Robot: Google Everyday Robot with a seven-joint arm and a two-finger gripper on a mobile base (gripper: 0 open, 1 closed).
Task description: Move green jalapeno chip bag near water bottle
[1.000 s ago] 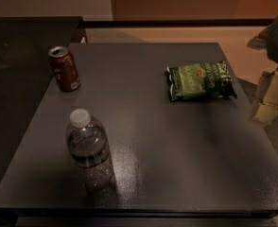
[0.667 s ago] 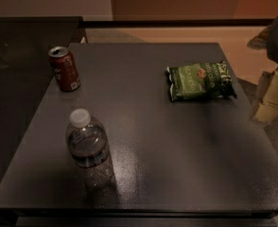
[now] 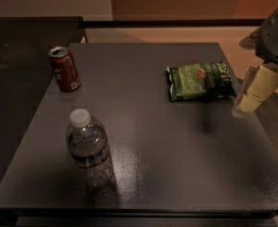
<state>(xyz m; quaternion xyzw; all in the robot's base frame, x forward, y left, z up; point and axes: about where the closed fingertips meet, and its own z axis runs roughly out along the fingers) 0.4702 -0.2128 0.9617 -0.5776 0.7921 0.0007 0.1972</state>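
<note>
At the right edge of the tabletop [image 3: 177, 164], the gripper [image 3: 247, 103], open or closed I cannot tell, hangs just beside the flat-lying green jalapeno chip bag [image 3: 199, 81], probably staged for pickup, with the water bottle [image 3: 88, 143] standing well apart at front left.

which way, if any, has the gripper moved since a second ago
Yes, the gripper has edged left, closer to the green jalapeno chip bag's right end.
</note>
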